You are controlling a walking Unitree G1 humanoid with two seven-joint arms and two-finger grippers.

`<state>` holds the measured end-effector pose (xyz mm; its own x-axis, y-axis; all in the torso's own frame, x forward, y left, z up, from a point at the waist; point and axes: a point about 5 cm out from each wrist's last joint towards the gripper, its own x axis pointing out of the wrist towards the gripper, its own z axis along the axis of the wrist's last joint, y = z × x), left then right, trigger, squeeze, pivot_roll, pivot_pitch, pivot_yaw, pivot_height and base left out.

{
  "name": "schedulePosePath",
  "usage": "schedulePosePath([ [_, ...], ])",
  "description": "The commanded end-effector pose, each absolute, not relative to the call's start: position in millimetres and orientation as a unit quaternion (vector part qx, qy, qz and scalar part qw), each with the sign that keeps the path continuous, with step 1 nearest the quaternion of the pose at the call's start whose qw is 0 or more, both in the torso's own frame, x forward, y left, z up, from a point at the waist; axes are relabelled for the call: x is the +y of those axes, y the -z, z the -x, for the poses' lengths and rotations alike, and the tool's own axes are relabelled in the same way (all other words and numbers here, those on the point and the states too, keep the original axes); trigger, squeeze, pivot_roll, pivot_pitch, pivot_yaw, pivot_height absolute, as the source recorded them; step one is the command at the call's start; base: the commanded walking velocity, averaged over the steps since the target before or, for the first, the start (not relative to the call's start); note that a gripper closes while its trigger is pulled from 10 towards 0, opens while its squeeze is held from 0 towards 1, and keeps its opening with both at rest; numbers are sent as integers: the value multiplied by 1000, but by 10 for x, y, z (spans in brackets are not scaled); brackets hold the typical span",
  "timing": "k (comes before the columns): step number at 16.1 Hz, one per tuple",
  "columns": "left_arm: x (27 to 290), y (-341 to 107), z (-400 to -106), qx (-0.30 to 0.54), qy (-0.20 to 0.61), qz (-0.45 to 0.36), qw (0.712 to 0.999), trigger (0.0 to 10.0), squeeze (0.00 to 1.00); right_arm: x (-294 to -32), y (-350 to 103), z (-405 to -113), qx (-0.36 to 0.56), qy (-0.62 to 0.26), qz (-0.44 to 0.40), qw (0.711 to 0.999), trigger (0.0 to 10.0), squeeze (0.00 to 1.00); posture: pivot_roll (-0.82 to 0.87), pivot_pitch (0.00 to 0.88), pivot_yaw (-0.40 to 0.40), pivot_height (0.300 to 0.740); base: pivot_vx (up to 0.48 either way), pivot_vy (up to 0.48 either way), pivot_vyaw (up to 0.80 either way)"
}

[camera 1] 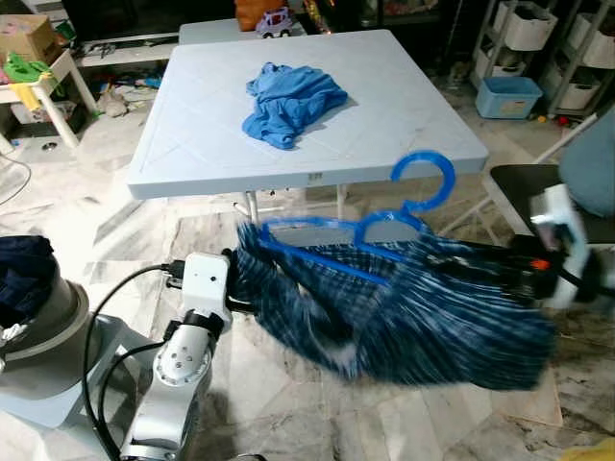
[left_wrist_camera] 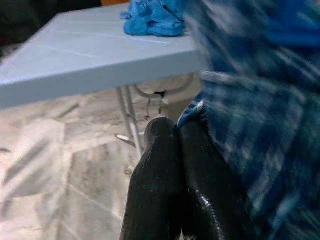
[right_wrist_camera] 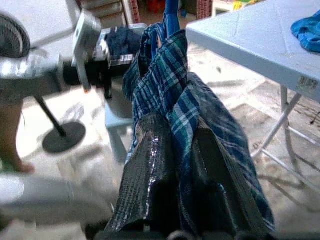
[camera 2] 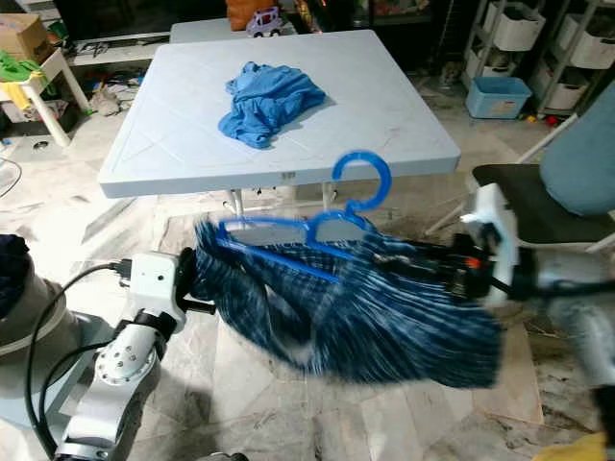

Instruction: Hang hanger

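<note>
A blue plastic hanger [camera 1: 404,206] with its hook up carries a pair of dark blue plaid shorts [camera 1: 423,317], held in the air in front of the table. The picture of the shorts is blurred. My left gripper [left_wrist_camera: 176,127] is shut, pinching the shorts' edge at the hanger's left end [camera 1: 252,233]. At the shorts' right side my right gripper [right_wrist_camera: 180,132] is shut on a fold of the plaid cloth, which runs between its fingers [right_wrist_camera: 150,150]. In the eye views my right gripper's dark fingers show against the cloth.
A pale blue folding table [camera 1: 192,144] stands just beyond, with a crumpled blue garment [camera 1: 293,101] on it. A chair [camera 1: 538,182] is at the right, storage bins [camera 1: 509,96] behind it. A small white table [camera 1: 38,91] is far left. The floor is marble.
</note>
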<state>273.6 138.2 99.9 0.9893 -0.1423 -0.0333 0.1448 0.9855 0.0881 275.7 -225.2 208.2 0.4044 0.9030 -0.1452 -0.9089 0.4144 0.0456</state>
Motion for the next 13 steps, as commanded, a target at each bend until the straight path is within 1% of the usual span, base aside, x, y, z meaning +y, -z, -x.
schedulePosePath([
  [1, 1410, -903, -2696, 41, 76, -40, 995, 0, 0, -2267, -2267, -2784, 15, -512, 29, 858, 10000, 0, -91, 81, 29, 740, 0, 0, 0],
  [2, 1382, -903, -2696, 41, 85, -36, 995, 0, 0, -2214, -2233, -2809, 12, -503, 4, 864, 10000, 0, -94, 80, 27, 740, 0, 0, 0],
  [3, 1362, -910, -2696, 40, 92, -39, 994, 0, 0, -2149, -2183, -2774, 18, -515, -3, 857, 10000, 0, -90, 79, 26, 740, 0, 0, 0],
  [4, 1362, -916, -2698, 39, 93, -46, 994, 0, 0, -2114, -2139, -2739, 25, -524, 7, 852, 10000, 0, -90, 79, 26, 740, 0, 0, 0],
  [6, 1373, -908, -2696, 41, 91, -45, 994, 0, 0, -2089, -2124, -2773, 25, -512, 0, 858, 10000, 0, -89, 78, 25, 740, 0, 0, 0],
  [7, 1392, -897, -2698, 44, 85, -50, 994, 0, 0, -2058, -2113, -2768, 29, -518, 8, 855, 10000, 0, -89, 78, 25, 740, 0, 0, 0],
  [8, 1426, -893, -2705, 47, 69, -63, 995, 1176, 0, -2054, -2099, -2762, 32, -520, 14, 854, 10000, 0, -89, 78, 25, 740, 0, 0, 0],
  [9, 1488, -885, -2720, 51, 46, -81, 994, 10000, 0, -2058, -2085, -2767, 36, -518, 20, 854, 10000, 0, -89, 78, 22, 740, 0, 0, 0],
  [10, 1547, -887, -2719, 50, 31, -79, 995, 10000, 1000, -2061, -2073, -2772, 37, -515, 28, 856, 10000, 0, -89, 78, 22, 740, 0, 0, 0],
  [12, 1630, -903, -2717, 45, 9, -90, 995, 10000, 1000, -2058, -2056, -2780, 38, -510, 34, 859, 10000, 0, -89, 78, 22, 740, 0, 0, 0],
  [13, 1678, -934, -2722, 32, -6, -117, 993, 10000, 1000, -2051, -2046, -2784, 38, -508, 38, 860, 10000, 0, -89, 78, 22, 740, 0, 0, 0],
])
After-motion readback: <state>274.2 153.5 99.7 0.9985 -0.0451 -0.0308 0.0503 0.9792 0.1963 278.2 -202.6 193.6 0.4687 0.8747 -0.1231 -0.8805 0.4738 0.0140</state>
